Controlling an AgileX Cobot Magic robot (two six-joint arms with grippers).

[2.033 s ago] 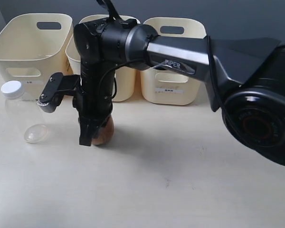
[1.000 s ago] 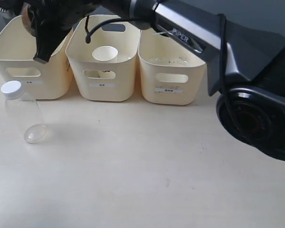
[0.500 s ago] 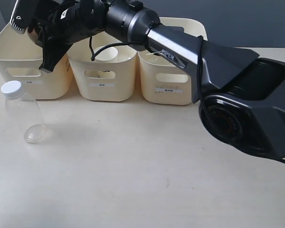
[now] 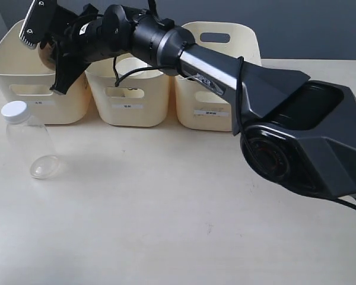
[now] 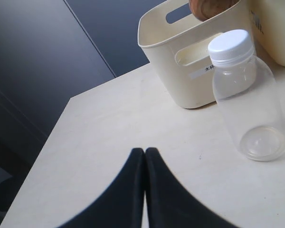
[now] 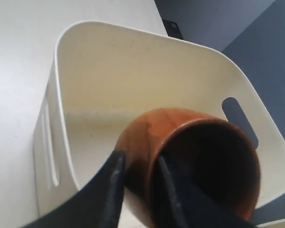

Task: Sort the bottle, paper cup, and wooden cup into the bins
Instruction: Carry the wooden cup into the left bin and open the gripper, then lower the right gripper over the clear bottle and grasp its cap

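Note:
My right gripper [image 6: 140, 164] is shut on the wooden cup [image 6: 147, 137], one finger outside its wall and one inside the rim. It holds the tilted cup over the open left bin [image 6: 109, 71]. In the exterior view the right arm reaches across to that left bin [image 4: 21, 89]. The clear bottle [image 4: 26, 139] with a white cap stands on the table in front of it, also seen as the bottle [image 5: 249, 95] from the left wrist. My left gripper [image 5: 144, 151] is shut and empty, high over the table. The paper cup is in the middle bin, partly hidden behind the arm.
The middle bin [image 4: 127, 95] and right bin [image 4: 216, 95] stand in a row with the left one along the table's back. The right arm's black base [image 4: 302, 148] fills the right side. The table edge [image 5: 61, 118] meets a dark wall.
The right gripper lifted the wooden cup off the table and carried it up and left over the left bin. The bottle has not moved.

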